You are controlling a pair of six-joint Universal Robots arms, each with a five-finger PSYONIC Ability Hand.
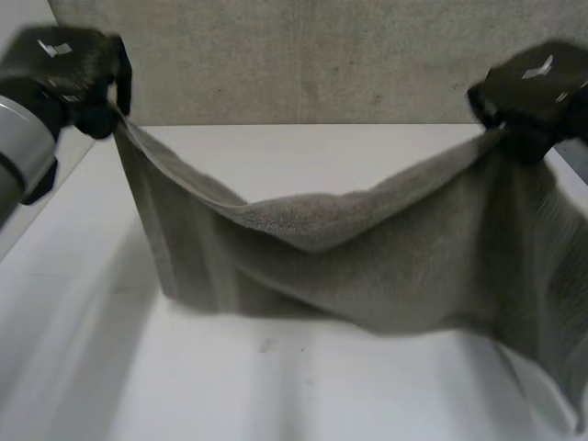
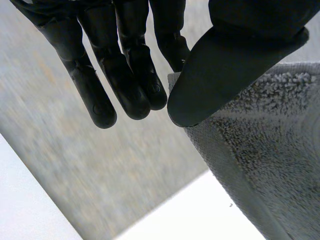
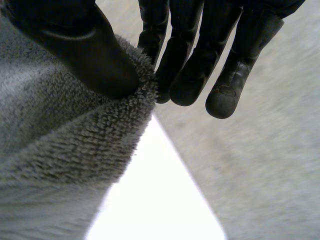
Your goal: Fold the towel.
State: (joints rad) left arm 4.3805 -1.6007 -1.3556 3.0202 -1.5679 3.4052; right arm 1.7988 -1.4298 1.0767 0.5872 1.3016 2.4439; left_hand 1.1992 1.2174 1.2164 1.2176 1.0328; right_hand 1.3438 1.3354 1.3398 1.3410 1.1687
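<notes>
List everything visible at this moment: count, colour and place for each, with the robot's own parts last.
towel: 1, grey, held up over the table by two top corners, sagging in the middle, lower part down at the table
table: 1, white, under the towel
wall: 1, grey-beige, behind the table
left arm: 1, grey, at the table's left side
left hand: 1, black, raised, pinching the towel's left corner between thumb and fingers
right hand: 1, black, raised, pinching the towel's right corner between thumb and fingers
</notes>
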